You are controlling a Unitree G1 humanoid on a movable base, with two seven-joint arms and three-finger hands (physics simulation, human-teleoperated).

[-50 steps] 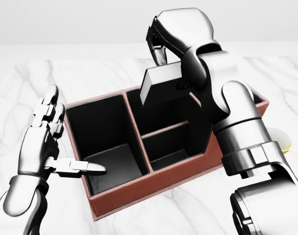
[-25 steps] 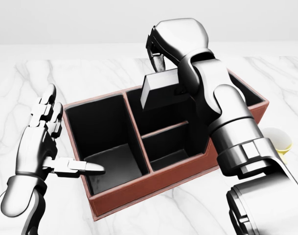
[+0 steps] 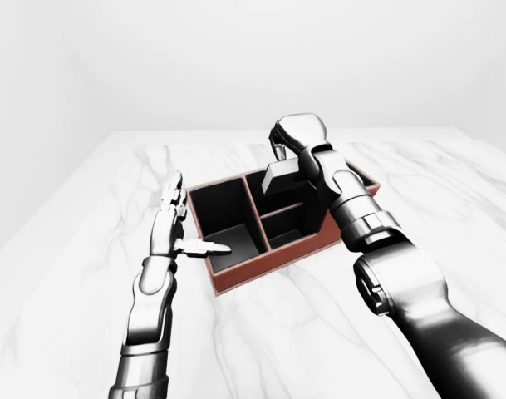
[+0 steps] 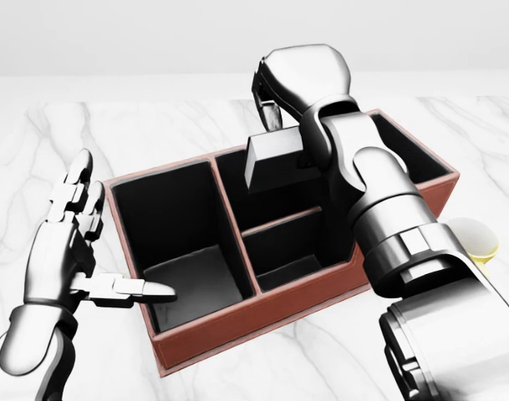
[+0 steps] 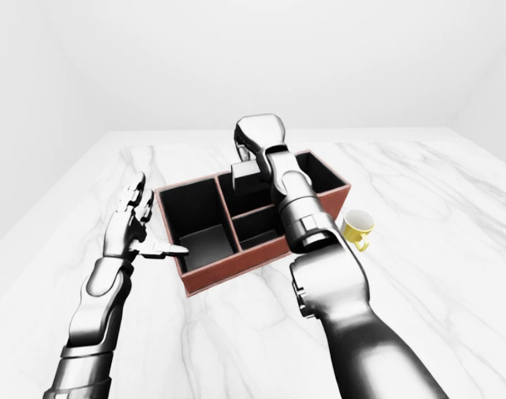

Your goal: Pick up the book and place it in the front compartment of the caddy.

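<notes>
the right hand [image 4: 300, 83] was curled shut around the top of the book [image 4: 275, 160], its fingers [image 4: 268, 104] pinching the upper edge so that the dark book hung tilted under the palm. the book sat over the far middle compartment of the caddy [image 4: 262, 311], its lower part dipping below the rim line in the head view; whether it touched the floor of that compartment could not be told. the right forearm crossed over the caddy's right side and hid most of the right-hand section.

the left hand [image 4: 66, 251] was spread open just left of the caddy, fingers pointing far and upward, holding nothing. its thumb [image 4: 124, 290] reached right across the caddy's left wall, over the large left compartment.

the caddy was a reddish-brown box with black inner walls, lying askew on the white marble table [image 3: 261, 332]. a yellow mug [image 5: 356, 227] stood on the table just right of the caddy, near its right end.
</notes>
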